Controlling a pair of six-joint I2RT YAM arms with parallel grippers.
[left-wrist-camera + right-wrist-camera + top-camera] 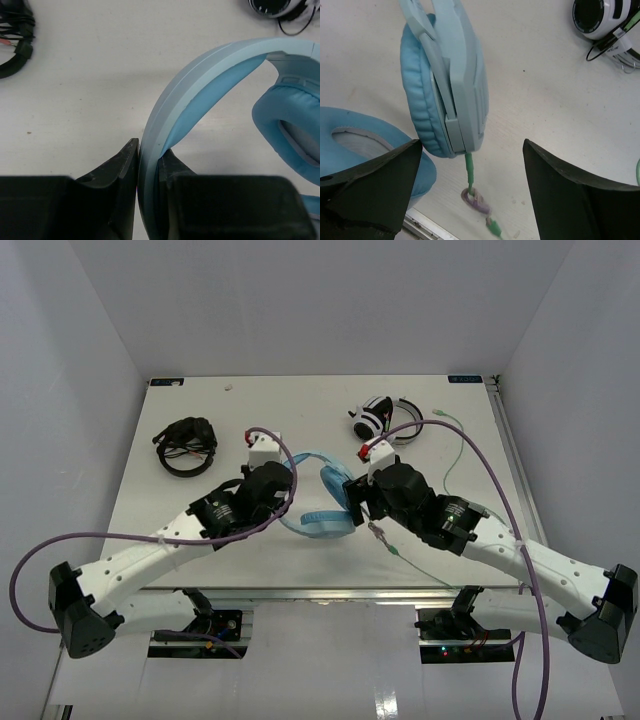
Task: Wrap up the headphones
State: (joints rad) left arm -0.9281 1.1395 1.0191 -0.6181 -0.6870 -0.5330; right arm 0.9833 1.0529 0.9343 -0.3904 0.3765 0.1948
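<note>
The light blue headphones (322,522) are at the table's middle. My left gripper (289,478) is shut on their wide headband (170,105), which runs up between the two black fingers (112,165) in the left wrist view. One ear cup (452,85) hangs upright, lifted off the table, and the other (355,140) is lower left. My right gripper (471,143) is open just below the hanging cup, touching nothing. The thin pale green cable (469,170) leaves that cup's bottom, carries a purple tie (477,197), and trails right across the table (455,455).
Black headphones (187,445) lie at the back left, also in the left wrist view (15,45). White-and-black headphones (380,420) lie at the back right, also in the right wrist view (605,20). The table's metal front rail (330,595) runs just below the blue headphones.
</note>
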